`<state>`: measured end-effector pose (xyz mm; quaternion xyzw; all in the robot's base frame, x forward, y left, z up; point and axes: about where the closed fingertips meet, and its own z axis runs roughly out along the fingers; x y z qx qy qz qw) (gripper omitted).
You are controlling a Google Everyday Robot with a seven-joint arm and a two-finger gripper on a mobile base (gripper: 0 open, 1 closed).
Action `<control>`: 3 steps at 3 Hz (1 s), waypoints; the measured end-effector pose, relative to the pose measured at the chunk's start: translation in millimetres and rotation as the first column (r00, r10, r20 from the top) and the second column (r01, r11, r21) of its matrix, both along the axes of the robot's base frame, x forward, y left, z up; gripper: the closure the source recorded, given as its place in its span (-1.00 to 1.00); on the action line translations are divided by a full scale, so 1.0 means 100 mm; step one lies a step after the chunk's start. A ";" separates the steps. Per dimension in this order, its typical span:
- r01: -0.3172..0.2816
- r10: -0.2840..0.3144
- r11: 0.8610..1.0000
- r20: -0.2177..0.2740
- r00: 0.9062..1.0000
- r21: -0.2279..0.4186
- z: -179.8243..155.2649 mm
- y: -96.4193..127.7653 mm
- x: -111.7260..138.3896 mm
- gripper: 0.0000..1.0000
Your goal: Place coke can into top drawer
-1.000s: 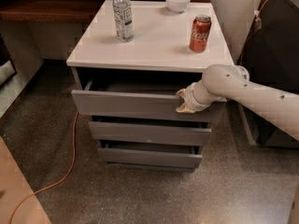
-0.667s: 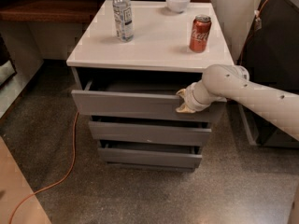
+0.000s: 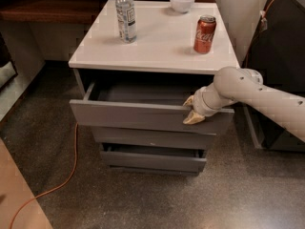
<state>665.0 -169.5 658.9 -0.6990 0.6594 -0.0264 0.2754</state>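
Gripper (image 3: 191,110) jaws pinch the top drawer (image 3: 133,117) front's right rim; pull straight outward before fetching the coke can (image 3: 205,34).

The gripper (image 3: 191,110) clasps the front rim of the pulled-out top drawer (image 3: 128,116).

Speckled floor (image 3: 143,204), dark wooden shelf (image 3: 47,11)

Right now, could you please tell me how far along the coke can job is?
Done: the top drawer is pulled partly open. In hand: the hand is at the drawer front's right end. Left: the coke can stands on the cabinet top; it must be picked up and placed inside.
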 end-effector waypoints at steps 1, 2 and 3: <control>-0.006 0.006 1.000 -0.010 1.000 0.018 0.05 -0.14 -0.16 1.00; -0.007 0.008 1.000 -0.013 1.000 0.019 0.06 -0.14 -0.19 1.00; -0.016 0.017 0.999 -0.026 1.000 0.029 0.10 -0.23 -0.33 0.96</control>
